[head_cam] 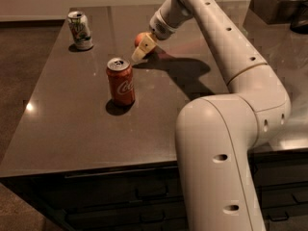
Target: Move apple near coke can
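Camera view: gripper (143, 49) at apple (140, 37), grasp unclear, beyond script-lettered coke can (121, 82).

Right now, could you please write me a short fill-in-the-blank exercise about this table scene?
The coke can stands ____ on the table. Counting both, the table holds ____ cans. The gripper is at the apple, which lies ____ from the camera than the coke can. The white-and-green can stands toward the far ____ corner in the camera view.
Missing words: upright; two; farther; left.
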### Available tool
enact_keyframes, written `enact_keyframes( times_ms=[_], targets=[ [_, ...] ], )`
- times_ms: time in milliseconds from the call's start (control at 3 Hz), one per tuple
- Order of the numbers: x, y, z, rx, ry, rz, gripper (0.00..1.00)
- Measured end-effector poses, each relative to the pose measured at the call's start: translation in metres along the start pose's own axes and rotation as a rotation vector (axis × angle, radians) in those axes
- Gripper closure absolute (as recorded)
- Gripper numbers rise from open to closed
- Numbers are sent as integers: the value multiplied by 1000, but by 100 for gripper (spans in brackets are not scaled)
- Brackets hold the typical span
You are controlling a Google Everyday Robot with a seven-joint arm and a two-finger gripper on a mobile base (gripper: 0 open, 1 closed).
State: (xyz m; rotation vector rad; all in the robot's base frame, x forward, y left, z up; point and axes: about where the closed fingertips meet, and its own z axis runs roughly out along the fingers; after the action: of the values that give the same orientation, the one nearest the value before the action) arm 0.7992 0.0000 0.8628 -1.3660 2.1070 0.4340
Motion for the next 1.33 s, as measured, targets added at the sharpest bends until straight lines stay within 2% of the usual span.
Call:
enact_keyframes(
  times_ms=[333,667,1000,1333],
  targets=[
    [-3,1,-3,-9,-6,-1,38],
    [-3,7,-23,-21,-22,-38,62],
    [7,24,-57,-44,-34,-96,85],
    [26,54,-87,-91,-34,-156,100]
  ],
)
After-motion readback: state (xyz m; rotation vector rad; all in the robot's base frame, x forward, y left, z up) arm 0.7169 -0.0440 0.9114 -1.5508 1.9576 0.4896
